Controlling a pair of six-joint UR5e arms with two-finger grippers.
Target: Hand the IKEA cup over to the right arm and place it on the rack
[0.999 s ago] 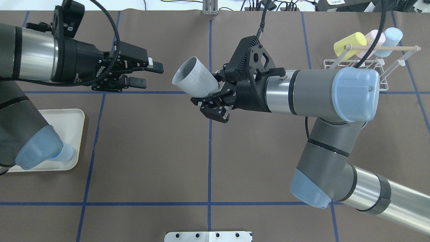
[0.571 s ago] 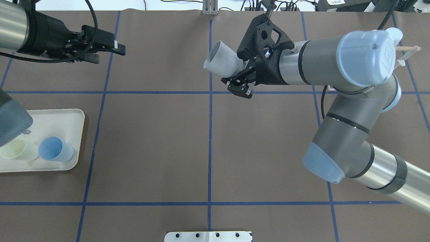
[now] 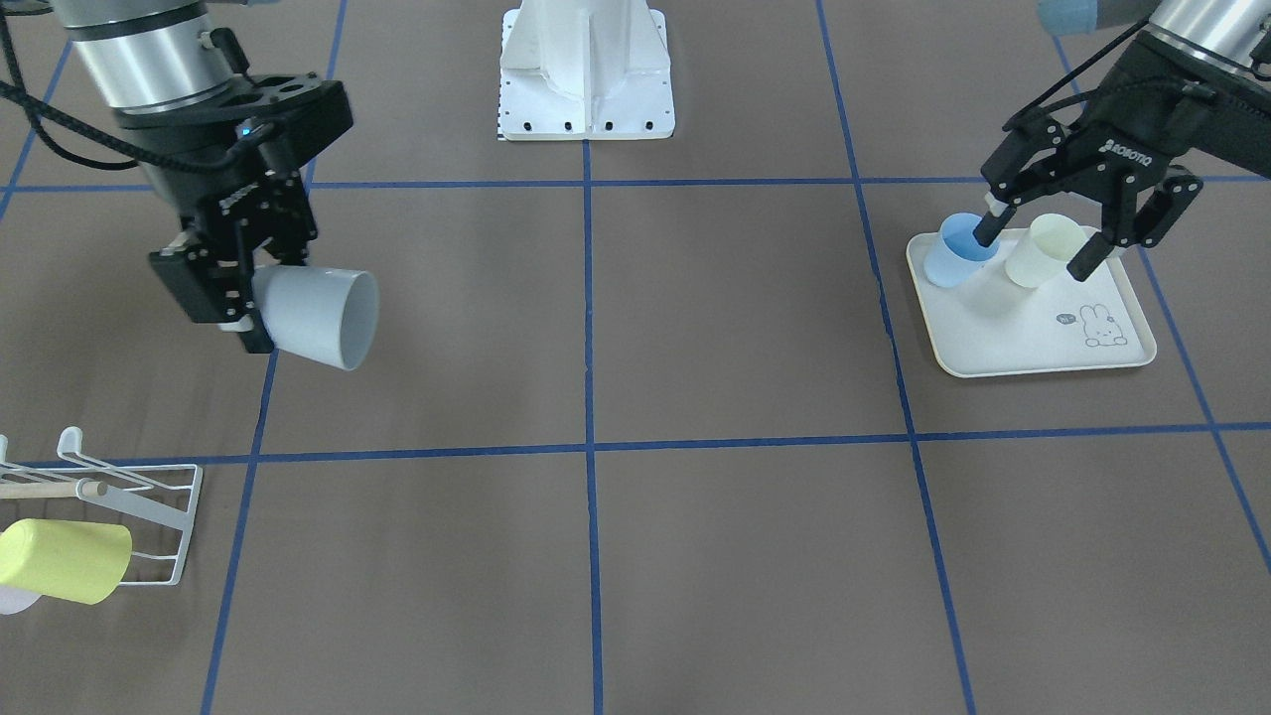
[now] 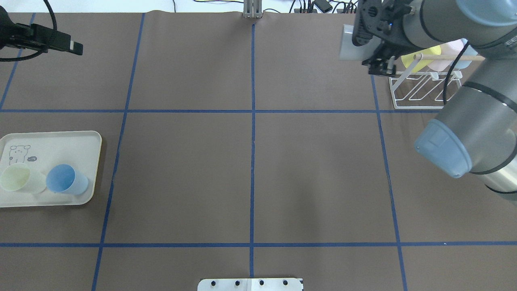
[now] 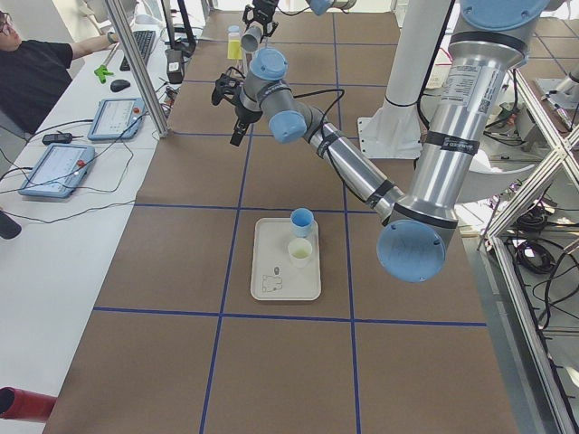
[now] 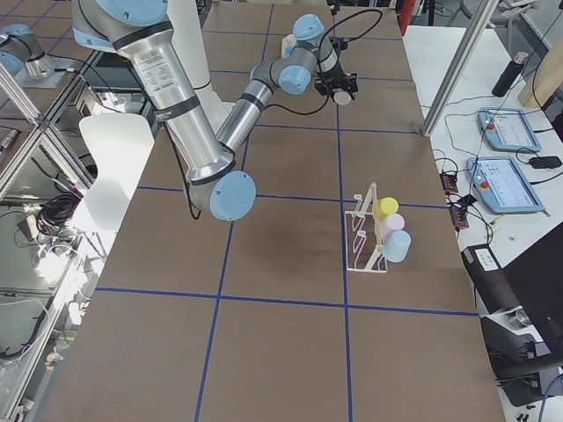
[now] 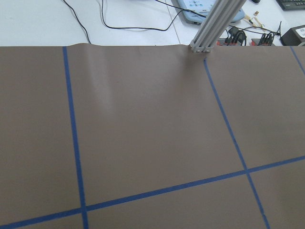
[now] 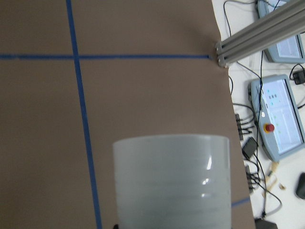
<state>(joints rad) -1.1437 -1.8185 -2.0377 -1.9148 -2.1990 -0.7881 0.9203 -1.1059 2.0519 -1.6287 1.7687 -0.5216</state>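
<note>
Cup: your pale grey plastic cup (image 3: pixel 318 318) is in the air near the far right corner of the table, lying on its side. Its mouth faces the middle of the table.
Right claw: the right gripper (image 3: pixel 248 303) has its fingers closed on the base end of the cup and carries it alone.
Rack: the white wire rack with the light wooden rod (image 4: pixel 420 87) stands just beside the cup in the overhead view. The cup does not touch it yet.
On the rack: a yellow cup (image 6: pixel 388 207), a pink cup (image 6: pixel 392 224) and a light blue cup (image 6: pixel 398 246) already hang there. Some prongs look free.
Change: one second ago the cup was over the middle of the table, with the left claw just beside it. Now it is on its way to the rack.
Meaning: I judge the handover finished, so only the placing remains. The mouth probably must turn toward a prong first.
Left claw: the left gripper (image 3: pixel 1043 243) has drawn back to your far left, fingers spread wide and holding nothing.
Tray: the cream rabbit-print tray (image 4: pixel 80 141) holds a blue cup (image 4: pixel 66 180) and a pale yellow cup (image 4: pixel 18 180).
Surface: a brown mat with blue tape lines covers the table.
Room: side tables carry screens and cables, and a person (image 5: pixel 36 77) sits at one of them.
</note>
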